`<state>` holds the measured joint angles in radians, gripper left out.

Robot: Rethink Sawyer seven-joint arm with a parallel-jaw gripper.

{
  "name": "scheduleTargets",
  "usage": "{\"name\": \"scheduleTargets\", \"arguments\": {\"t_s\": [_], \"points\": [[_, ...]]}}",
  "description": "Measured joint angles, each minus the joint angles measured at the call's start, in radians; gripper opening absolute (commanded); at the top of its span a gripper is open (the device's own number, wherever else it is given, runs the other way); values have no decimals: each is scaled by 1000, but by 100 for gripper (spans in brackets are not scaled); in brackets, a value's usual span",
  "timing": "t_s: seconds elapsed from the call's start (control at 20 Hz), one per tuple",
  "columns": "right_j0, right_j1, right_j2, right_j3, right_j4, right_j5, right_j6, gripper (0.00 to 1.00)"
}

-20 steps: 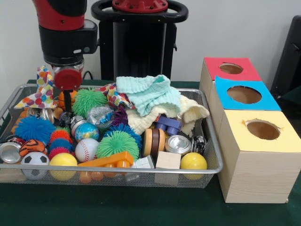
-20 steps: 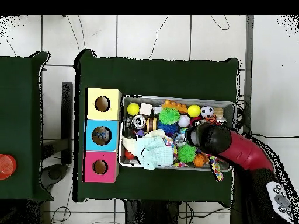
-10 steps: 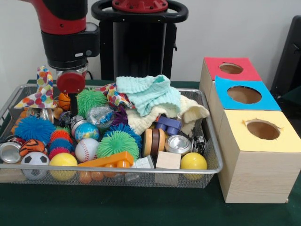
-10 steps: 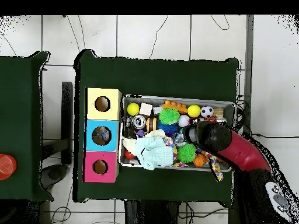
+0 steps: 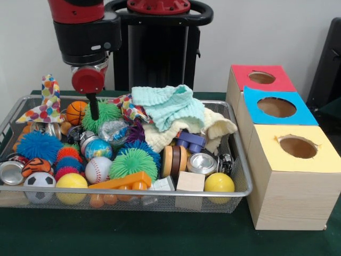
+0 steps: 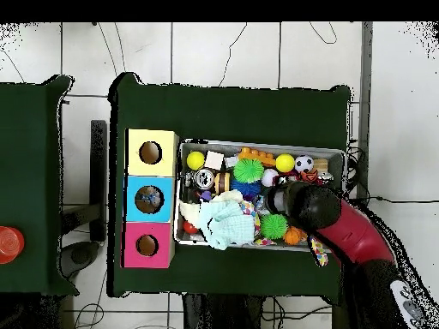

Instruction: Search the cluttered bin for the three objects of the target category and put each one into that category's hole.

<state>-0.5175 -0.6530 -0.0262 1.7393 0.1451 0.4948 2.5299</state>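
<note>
Since a second ago my gripper (image 5: 94,113) has risen and shifted toward the green spiky ball (image 5: 105,113), jaws unreadable from here, balls crowding the bin (image 5: 241,178), so I risk snagging the patterned cloth (image 5: 43,106) nearby.

A wire bin (image 6: 336,156) crowded with toys is seen on the green desk (image 6: 231,107), with three boxes beside it (yellow (image 6: 151,152), blue (image 6: 149,199) and red (image 6: 147,245) tops, each holed). The red and black arm (image 6: 339,227) is stretched over the bin, covering part of it.
</note>
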Motion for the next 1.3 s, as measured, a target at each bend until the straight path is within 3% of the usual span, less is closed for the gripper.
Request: {"name": "scheduleTargets", "arguments": {"t_s": [0.3,0.7,1.3], "points": [[11,3,6,55,30,-100,0,0],[67,54,6,61,38,-212,0,0],[140,77,-19,64,66,-216,0,0]]}}
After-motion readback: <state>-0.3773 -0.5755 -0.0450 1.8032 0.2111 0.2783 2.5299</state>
